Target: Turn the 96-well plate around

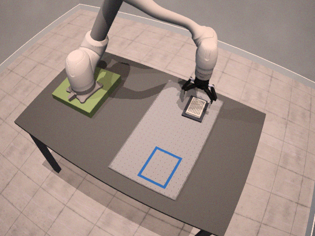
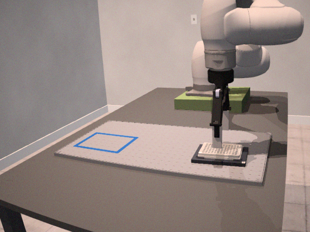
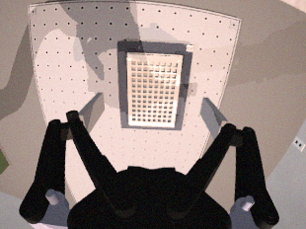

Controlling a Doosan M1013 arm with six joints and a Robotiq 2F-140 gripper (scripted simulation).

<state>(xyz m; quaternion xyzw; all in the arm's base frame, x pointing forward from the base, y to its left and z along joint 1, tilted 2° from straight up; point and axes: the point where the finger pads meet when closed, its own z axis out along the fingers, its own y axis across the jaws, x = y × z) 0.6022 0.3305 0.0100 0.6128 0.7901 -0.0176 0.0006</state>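
Observation:
The white 96-well plate (image 1: 195,107) lies flat in the black nest N1 (image 1: 194,117) at the far right end of the perforated deck. It also shows in the exterior view (image 2: 220,150) and in the wrist view (image 3: 154,90). My gripper (image 1: 199,92) stands straight over the plate, pointing down, with its fingers spread wide. In the wrist view the gripper (image 3: 153,108) has a finger on each long side of the plate, both clear of it. In the exterior view the gripper (image 2: 217,139) has its fingertips low, close to the plate's top. I cannot make out the cut corner.
The blue taped outline B1 (image 1: 159,166) lies at the near end of the grey deck (image 1: 165,133), also seen in the exterior view (image 2: 105,142). The arm's green base block (image 1: 87,90) stands at the table's far left.

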